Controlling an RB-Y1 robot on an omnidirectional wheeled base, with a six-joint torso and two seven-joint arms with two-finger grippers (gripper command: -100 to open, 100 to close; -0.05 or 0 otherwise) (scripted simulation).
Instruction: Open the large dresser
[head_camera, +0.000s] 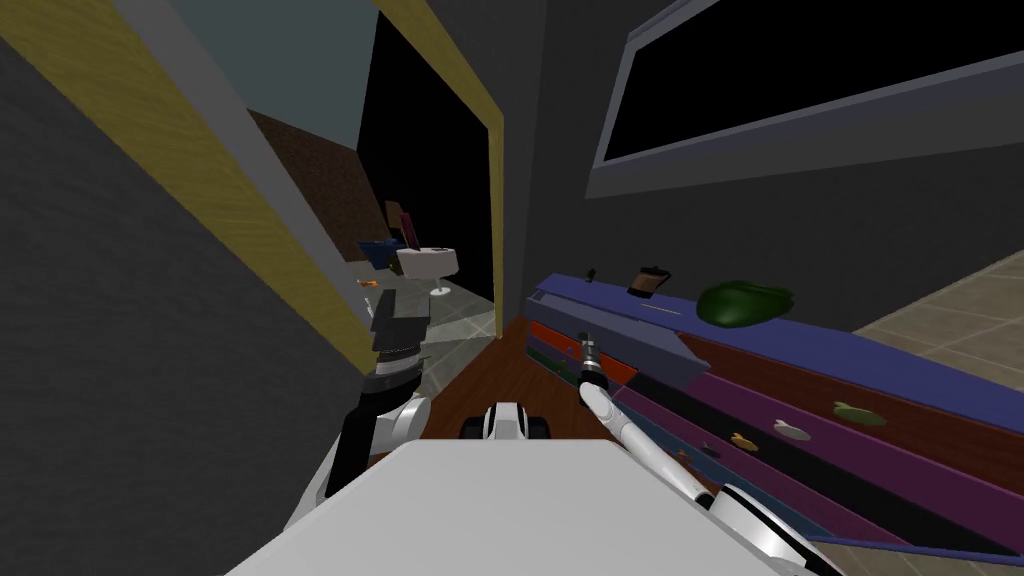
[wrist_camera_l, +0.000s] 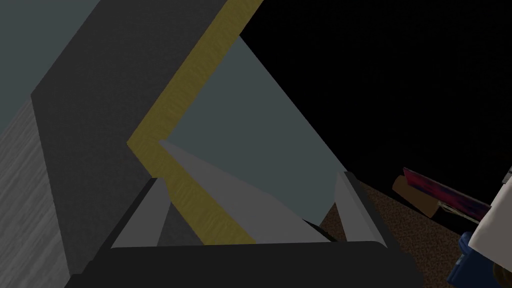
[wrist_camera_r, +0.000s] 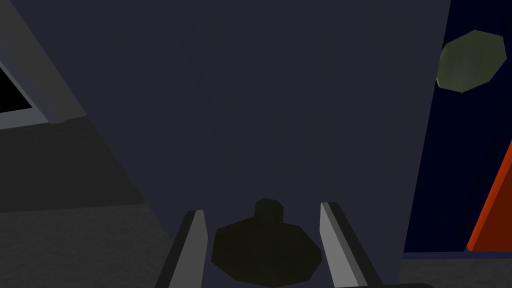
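Observation:
The large dresser (head_camera: 860, 355) runs along the wall on my right, with a blue-purple top and drawer fronts in orange, purple and dark red. Its top end drawer (head_camera: 640, 338) stands pulled out from the row. My right gripper (head_camera: 589, 347) reaches to that drawer's front. In the right wrist view the gripper (wrist_camera_r: 263, 235) is shut on a dark round knob (wrist_camera_r: 265, 247) on the drawer's dark blue-grey front (wrist_camera_r: 260, 100), one finger on each side. My left gripper (wrist_camera_l: 250, 195) is held up by the yellow door frame (wrist_camera_l: 200, 95), open and holding nothing.
A green lump (head_camera: 745, 302) and a small dark item (head_camera: 650, 281) lie on the dresser top, below a window (head_camera: 800, 80). A neighbouring front carries a greenish knob (wrist_camera_r: 470, 61). To the left a yellow-framed doorway (head_camera: 497, 200) leads to a white fixture (head_camera: 428, 261).

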